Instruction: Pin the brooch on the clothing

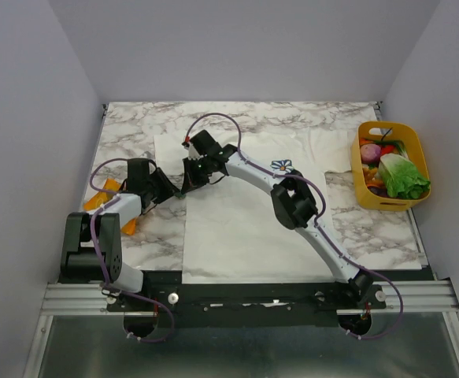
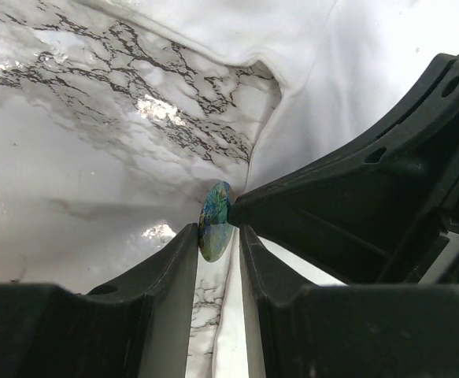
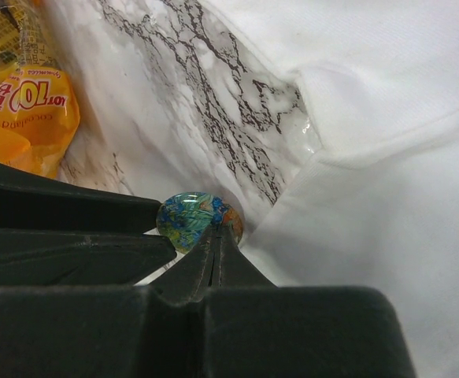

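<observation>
The brooch (image 2: 215, 219) is a small glassy dome, blue-green with a touch of orange (image 3: 188, 219). It stands on edge just above the marble, beside the sleeve of the clothing (image 1: 245, 220), a white T-shirt with a blue flower print (image 1: 283, 166). My left gripper (image 2: 216, 230) is closing on the brooch at its fingertips. My right gripper (image 3: 217, 230) is shut, and its pointed tip touches the brooch's face from the shirt side. In the top view both grippers (image 1: 183, 186) meet at the shirt's left edge and the brooch shows between them.
A yellow basket (image 1: 360, 175) of toy vegetables stands at the right edge of the marble table (image 1: 135, 126). An orange snack packet (image 3: 24, 102) lies on the left under my left arm. Grey walls close in three sides.
</observation>
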You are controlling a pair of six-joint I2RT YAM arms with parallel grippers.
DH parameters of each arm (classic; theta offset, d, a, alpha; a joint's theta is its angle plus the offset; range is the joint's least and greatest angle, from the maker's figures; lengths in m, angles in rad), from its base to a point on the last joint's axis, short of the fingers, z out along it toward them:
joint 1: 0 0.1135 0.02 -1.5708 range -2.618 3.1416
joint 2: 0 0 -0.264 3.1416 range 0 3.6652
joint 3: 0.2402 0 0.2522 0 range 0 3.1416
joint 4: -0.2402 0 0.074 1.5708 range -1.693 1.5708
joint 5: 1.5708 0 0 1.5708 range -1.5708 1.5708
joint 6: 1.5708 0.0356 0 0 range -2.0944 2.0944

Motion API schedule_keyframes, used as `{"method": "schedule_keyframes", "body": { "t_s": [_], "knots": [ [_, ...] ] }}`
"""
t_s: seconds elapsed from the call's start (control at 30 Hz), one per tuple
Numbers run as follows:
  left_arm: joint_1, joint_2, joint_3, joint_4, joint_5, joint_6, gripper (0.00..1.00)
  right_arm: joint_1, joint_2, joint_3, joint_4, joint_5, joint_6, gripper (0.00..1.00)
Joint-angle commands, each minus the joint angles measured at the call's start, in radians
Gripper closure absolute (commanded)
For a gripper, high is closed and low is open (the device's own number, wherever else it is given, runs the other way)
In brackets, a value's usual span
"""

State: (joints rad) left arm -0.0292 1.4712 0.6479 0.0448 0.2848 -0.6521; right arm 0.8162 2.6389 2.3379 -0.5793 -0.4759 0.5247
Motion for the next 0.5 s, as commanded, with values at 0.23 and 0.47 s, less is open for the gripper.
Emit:
{"method": "schedule_keyframes", "body": {
  "t_s": [0.23, 0.47],
  "knots": [
    [-0.001, 0.034, -0.004, 0.010, 0.024, -0.014, 0.70, 0.014, -0.011, -0.057, 0.009, -0.049, 0.012, 0.99],
    [-0.001, 0.047, -0.008, 0.023, 0.004, -0.014, 0.98, 0.012, -0.020, -0.071, 0.016, -0.070, 0.014, 0.99]
  ]
}}
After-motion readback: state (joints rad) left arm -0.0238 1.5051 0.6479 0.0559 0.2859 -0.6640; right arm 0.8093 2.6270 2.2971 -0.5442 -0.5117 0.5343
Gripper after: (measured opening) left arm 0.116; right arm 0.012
